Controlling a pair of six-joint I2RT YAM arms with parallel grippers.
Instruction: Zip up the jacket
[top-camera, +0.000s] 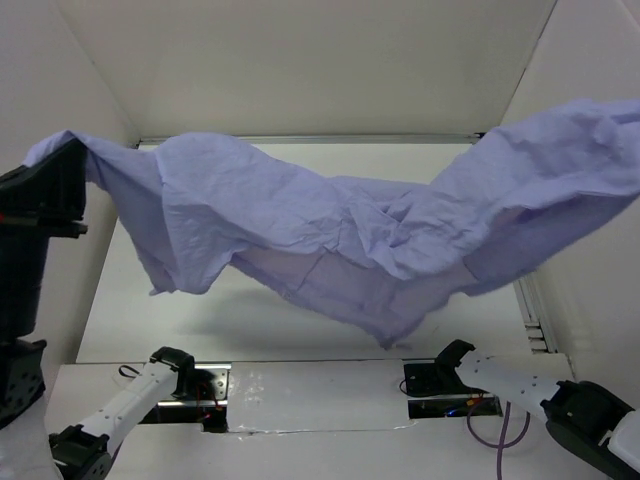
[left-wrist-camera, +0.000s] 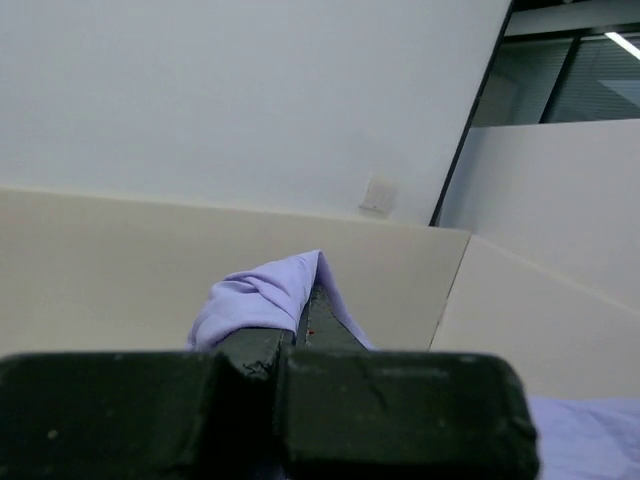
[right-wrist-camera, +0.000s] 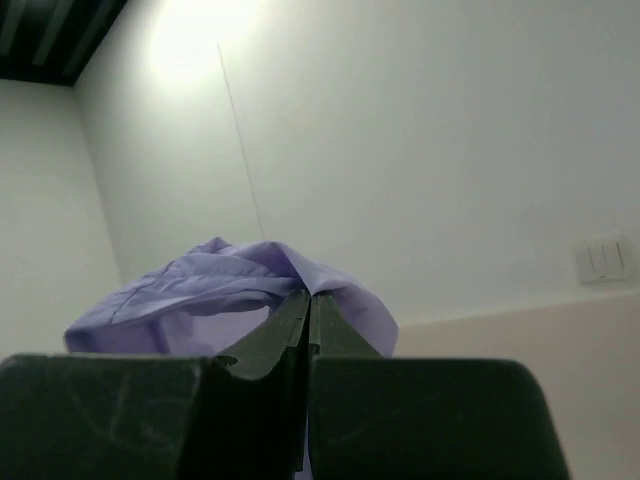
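The lavender jacket (top-camera: 340, 230) hangs stretched in the air across the top view, wrinkled, sagging in the middle to a low point at the centre. My left gripper (top-camera: 72, 150) is raised at the far left and is shut on the jacket's left end. In the left wrist view the jaws (left-wrist-camera: 308, 292) are closed with a fold of the fabric (left-wrist-camera: 255, 300) pinched at the tips. My right gripper (right-wrist-camera: 311, 293) is shut on a fold of the fabric (right-wrist-camera: 220, 275). In the top view it is out of frame, past the jacket's raised right end (top-camera: 590, 150).
The white table (top-camera: 250, 320) lies below the hanging jacket, with white walls (top-camera: 300, 60) at the back and sides. A metal rail (top-camera: 532, 312) runs along the right edge. The arm bases (top-camera: 185, 385) and a purple cable (top-camera: 500, 432) sit at the near edge.
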